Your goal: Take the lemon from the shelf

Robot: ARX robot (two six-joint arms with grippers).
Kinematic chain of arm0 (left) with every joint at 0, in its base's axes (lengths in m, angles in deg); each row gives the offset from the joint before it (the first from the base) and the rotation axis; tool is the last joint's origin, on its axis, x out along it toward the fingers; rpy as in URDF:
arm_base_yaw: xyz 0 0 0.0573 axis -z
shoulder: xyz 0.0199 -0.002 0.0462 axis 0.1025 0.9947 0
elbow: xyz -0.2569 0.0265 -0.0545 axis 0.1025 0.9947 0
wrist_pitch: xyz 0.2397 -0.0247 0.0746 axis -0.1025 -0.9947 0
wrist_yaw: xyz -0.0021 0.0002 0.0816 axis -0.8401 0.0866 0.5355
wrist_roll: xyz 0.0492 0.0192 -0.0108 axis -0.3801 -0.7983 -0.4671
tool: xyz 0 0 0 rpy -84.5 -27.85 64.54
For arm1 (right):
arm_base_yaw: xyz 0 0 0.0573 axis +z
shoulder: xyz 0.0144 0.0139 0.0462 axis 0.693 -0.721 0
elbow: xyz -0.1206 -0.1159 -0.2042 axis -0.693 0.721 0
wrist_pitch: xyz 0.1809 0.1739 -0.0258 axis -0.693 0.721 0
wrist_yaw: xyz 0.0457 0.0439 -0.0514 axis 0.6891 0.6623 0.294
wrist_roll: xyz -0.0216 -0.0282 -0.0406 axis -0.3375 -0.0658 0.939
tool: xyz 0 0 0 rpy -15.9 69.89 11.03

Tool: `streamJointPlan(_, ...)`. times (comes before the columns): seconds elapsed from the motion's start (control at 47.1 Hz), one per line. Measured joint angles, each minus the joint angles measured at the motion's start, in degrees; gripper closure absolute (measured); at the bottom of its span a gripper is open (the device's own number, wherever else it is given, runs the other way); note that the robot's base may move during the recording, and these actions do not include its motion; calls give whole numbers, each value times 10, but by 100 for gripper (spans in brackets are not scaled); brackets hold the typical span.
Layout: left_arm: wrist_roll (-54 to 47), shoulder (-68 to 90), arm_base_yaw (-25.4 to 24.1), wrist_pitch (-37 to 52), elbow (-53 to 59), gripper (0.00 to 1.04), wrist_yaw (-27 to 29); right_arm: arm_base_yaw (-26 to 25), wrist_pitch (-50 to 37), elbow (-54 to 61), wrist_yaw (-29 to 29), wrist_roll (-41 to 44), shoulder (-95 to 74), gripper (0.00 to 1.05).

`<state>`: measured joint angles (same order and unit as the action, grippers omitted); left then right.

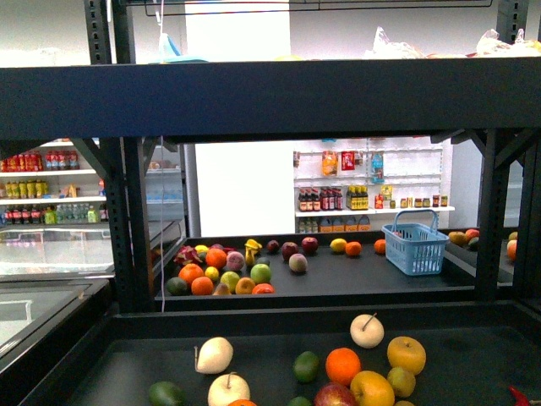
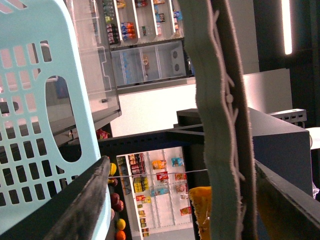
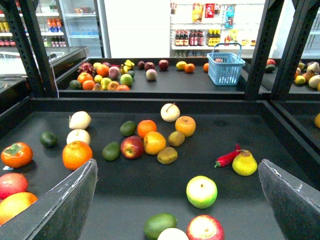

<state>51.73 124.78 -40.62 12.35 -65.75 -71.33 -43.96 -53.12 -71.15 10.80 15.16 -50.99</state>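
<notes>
Knobbly lemon (image 3: 244,163) — matte black shelf (image 3: 210,150)

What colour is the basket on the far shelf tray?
Light blue basket, seen best in the front view.

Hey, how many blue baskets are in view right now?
2. One blue basket stands on the far tray of the shelf, toward its right end. A second, paler basket fills much of the left wrist view, very close to that camera. Others may be hidden.

Blue basket (image 1: 415,244) far tray; red chili (image 3: 227,156) touching yellow pear (image 3: 244,163).
</notes>
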Motion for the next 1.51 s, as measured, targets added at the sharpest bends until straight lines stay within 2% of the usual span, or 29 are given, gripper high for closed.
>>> streamJointPlan(0.064,-2,-9,-1,-5,1,6,-1,0,0,0,0,0,0,8)
streamJointPlan(0.403,-28,-78,-17,-85,23,8,-36,0,0,0,0,0,0,8)
streamJointPlan(0.637,-86,-132,-24,-183,35,8,-73,0,0,0,0,0,0,8)
streamJointPlan(0.87,-224,-227,-27,-346,40,8,-100,0,0,0,0,0,0,8)
streamJointPlan(0.976,-353,-289,-28,-452,40,8,-95,0,0,0,0,0,0,8)
streamJointPlan(1.146,-525,-370,-21,-535,40,8,-109,0,0,0,0,0,0,8)
streamJointPlan(1.231,-604,-410,-8,-572,40,8,-111,0,0,0,0,0,0,8)
streamJointPlan(1.295,-678,-456,21,-593,47,8,-100,0,0,0,0,0,0,8)
streamJointPlan(1.422,-767,-532,97,-593,87,8,-39,0,0,0,0,0,0,8)
streamJointPlan(1.507,-793,-577,169,-573,132,8,28,0,0,0,0,0,0,8)
